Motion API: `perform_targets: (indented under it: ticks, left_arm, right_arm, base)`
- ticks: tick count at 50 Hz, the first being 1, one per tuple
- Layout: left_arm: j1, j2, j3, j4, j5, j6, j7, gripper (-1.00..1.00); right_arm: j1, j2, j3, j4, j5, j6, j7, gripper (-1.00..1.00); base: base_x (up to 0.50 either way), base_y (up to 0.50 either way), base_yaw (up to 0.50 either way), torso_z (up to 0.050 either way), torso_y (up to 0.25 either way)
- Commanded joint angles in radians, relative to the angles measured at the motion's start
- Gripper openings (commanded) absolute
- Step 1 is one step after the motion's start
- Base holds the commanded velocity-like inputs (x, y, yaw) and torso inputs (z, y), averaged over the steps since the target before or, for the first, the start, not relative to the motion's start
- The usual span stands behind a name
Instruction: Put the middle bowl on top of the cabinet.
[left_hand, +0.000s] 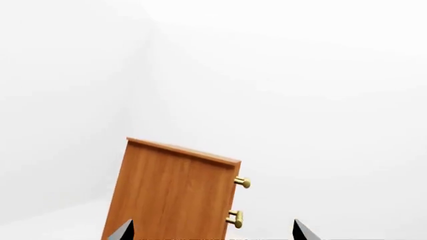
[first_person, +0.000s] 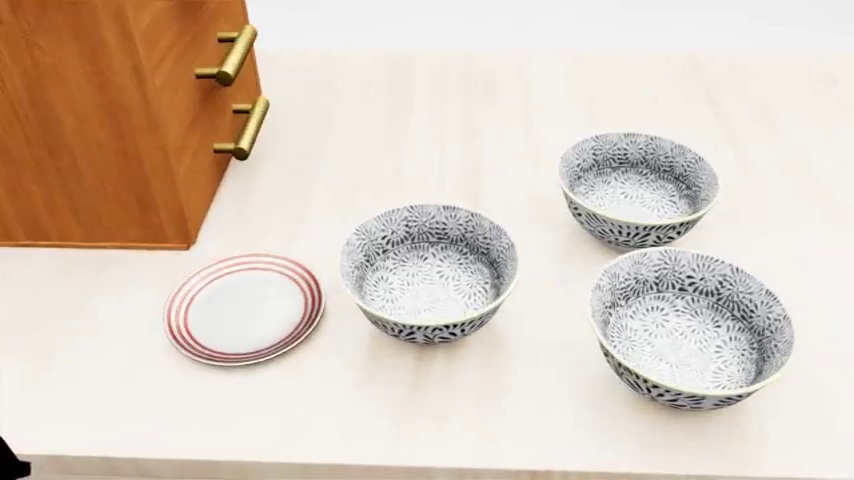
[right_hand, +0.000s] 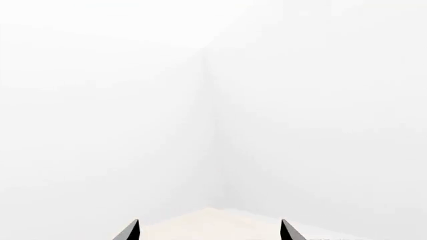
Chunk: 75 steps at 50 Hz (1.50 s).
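Three bowls wait on the tabletop, both grippers spread wide and empty.
The middle bowl sits upright, farthest back, well apart from the cabinet (plate just before it); left gripper faces the cabinet, right gripper faces blank walls.

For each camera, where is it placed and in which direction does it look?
Head: above the table, looking down at three bowls, plate, cabinet; no arms show.
Left wrist: near the left gripper, facing the cabinet's side; jaws apart.
Right wrist: near the right gripper, facing bare walls; jaws apart.
Shared: head and left wrist see the cabinet.
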Motion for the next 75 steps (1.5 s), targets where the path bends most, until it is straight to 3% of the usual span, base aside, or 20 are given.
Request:
perform_targets:
  ticks: [1, 14, 26, 66, 75]
  left_arm:
    - [-0.016, -0.008, 0.016, -0.028, -0.007, 0.003, -0.019, 1.00]
    - [-0.006, -0.026, 0.036, -0.024, -0.005, 0.008, -0.033, 1.00]
    - [-0.008, -0.039, 0.041, -0.023, -0.013, 0.005, -0.049, 1.00]
    - [-0.012, -0.072, 0.062, -0.032, -0.026, 0.005, -0.092, 1.00]
    - [-0.016, -0.077, 0.067, -0.037, -0.028, 0.002, -0.101, 1.00]
  right_arm:
    - [-0.002, 0.015, -0.002, 0.004, 0.009, 0.003, 0.024, 1.00]
    - [-0.003, 0.024, -0.007, -0.018, -0.072, 0.065, 0.075, 1.00]
    - [-0.020, 0.023, -0.004, -0.005, -0.005, -0.009, 0.063, 1.00]
    - [-0.046, 0.034, -0.011, -0.026, -0.030, -0.016, 0.101, 1.00]
    - [-0.049, 0.032, -0.013, -0.028, -0.037, -0.026, 0.107, 1.00]
  base:
    - [0.00, 0.00, 0.00, 0.000, 0.000]
    - [0.00, 0.06, 0.00, 0.000, 0.000]
    - [0.03, 0.12, 0.00, 0.000, 0.000]
    - [0.37, 0.00, 0.00, 0.000, 0.000]
    - [0.00, 0.00, 0.00, 0.000, 0.000]
